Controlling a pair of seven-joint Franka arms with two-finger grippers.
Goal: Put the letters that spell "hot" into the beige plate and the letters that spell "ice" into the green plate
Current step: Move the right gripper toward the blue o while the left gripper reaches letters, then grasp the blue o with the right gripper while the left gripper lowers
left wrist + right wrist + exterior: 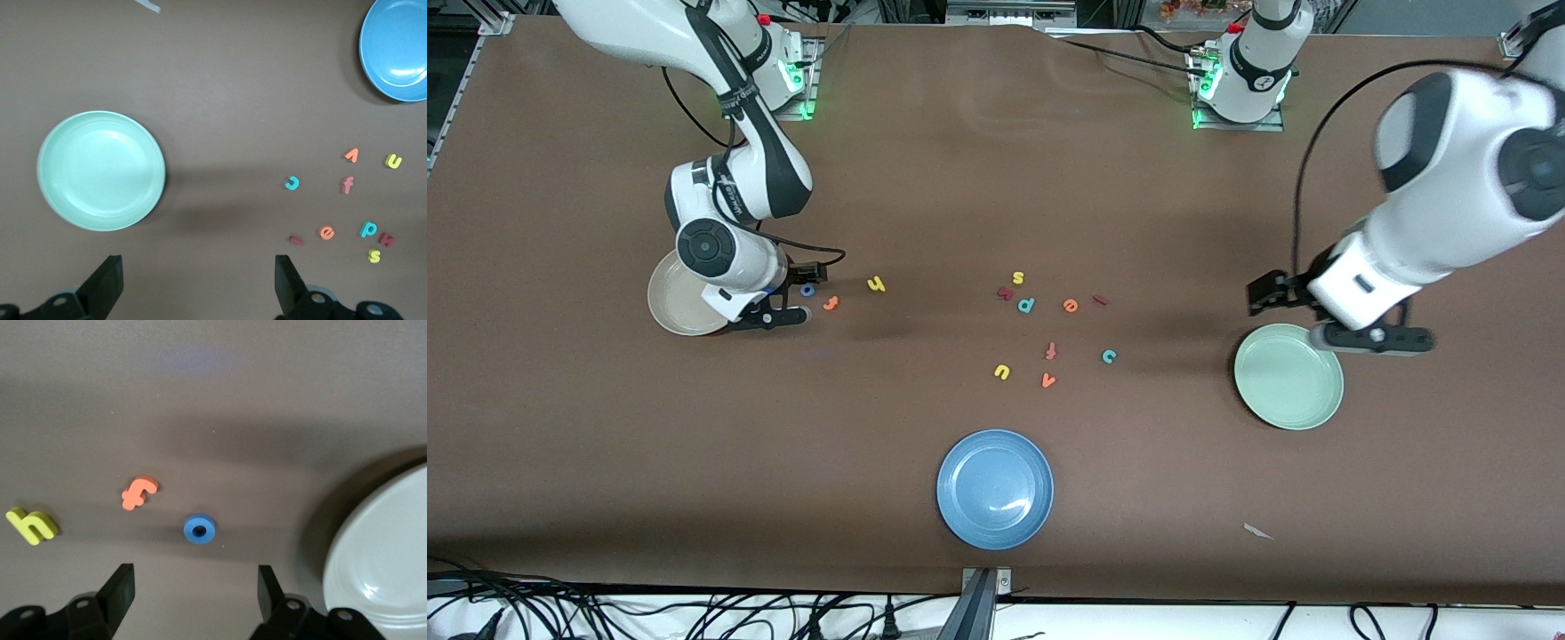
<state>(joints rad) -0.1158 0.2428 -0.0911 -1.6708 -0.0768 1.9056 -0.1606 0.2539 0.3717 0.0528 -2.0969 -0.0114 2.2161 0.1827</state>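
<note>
The blue o point(199, 529) lay low in the centre of the right wrist view, just beside the beige plate point(676, 307) at mid-left of the front view; the orange t point(139, 492) and yellow h point(32, 525) sat in a row past it toward the table's middle. Such foam letters were probably very light, soft and flat, so a pinch across the ring's outer edge seemed best, pressed close to the cloth. The right gripper point(193, 587) hovered low over the o, its jaws apart and empty. The left gripper point(198, 283) was moving fast, high above the table near the green plate point(67, 200) at mid-right, spread wide, holding nothing. The teal c point(1108, 356), orange e point(1071, 305) and dark red i point(1100, 300) lay mid-table among spare letters. The brown table cover point(996, 160) looked matte and slightly wrinkled; open room surrounded the o except for the plate's rim.
</note>
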